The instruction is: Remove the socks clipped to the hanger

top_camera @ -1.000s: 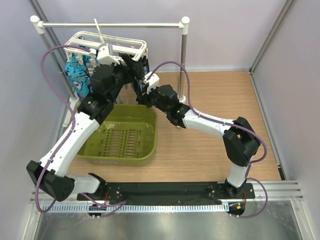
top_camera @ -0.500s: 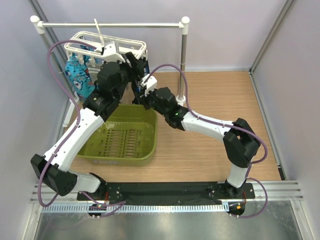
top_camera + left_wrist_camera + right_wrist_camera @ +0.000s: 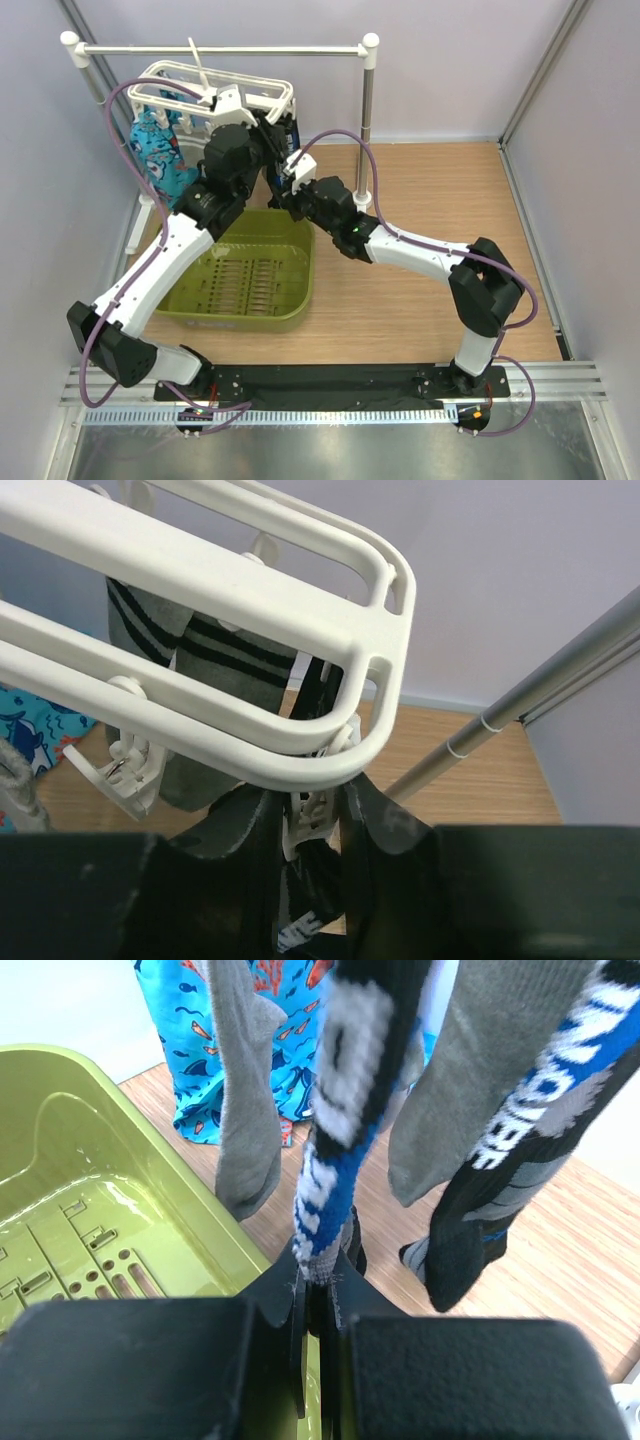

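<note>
Left arm [image 3: 170, 250] advanced to the hanger [image 3: 272, 92]; several socks [image 3: 245, 1110] hang.

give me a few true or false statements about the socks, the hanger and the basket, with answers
1. The right fingers pinch the bottom end of a black, white and blue sock. True.
2. The green basket already has socks in it. False: no sock shows in it.
3. The hanger hangs by its hook from the white rail. True.
4. The left fingers are down inside the basket. False: they are up at a corner of the hanger, either side of a clip.
5. The grey striped socks lie in the basket. False: they hang clipped to the hanger.
</note>
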